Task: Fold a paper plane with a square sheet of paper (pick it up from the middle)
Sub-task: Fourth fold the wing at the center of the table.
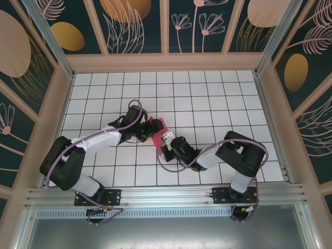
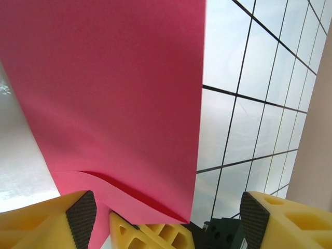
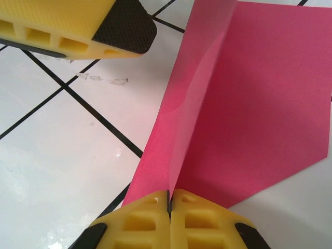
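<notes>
The square sheet of paper (image 1: 158,126) is red-pink and folded along a crease, with one flap standing up (image 3: 202,78). My right gripper (image 3: 170,199) is shut on the paper's lower edge at the crease, yellow fingers pressed together. My left gripper (image 2: 168,220) is open over the paper in the top view (image 1: 149,130). Its black pads (image 2: 82,218) stand wide apart on either side of the sheet (image 2: 114,93) without touching it. The right gripper's yellow fingers (image 2: 150,233) show under the paper's bottom corner in the left wrist view.
The white grid table (image 1: 207,104) spreads all round the two arms. Beige frame walls (image 1: 270,104) bound it on the sides and back. A metal rail (image 1: 166,194) carries the arm bases at the near edge. The left gripper's finger (image 3: 78,26) hangs close to the upright flap.
</notes>
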`<state>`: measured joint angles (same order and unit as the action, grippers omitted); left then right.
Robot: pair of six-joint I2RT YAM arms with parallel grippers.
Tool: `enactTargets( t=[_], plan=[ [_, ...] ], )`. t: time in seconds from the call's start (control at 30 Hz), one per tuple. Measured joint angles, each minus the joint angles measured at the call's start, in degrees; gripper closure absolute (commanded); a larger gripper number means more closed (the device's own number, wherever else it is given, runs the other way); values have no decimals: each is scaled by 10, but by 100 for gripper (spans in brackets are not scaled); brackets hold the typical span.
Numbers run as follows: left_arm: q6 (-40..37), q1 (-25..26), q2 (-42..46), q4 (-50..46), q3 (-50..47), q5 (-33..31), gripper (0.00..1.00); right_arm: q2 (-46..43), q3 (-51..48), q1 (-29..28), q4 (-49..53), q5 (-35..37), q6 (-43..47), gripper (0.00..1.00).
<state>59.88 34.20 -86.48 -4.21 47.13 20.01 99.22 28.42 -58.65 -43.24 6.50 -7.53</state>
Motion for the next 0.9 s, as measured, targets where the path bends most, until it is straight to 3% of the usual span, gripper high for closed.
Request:
enactTargets(
  t=[0.9],
  plan=[
    [-31,11,-43,-74,33,-19,47,-5,6,-14,6,44,17,99]
  ],
)
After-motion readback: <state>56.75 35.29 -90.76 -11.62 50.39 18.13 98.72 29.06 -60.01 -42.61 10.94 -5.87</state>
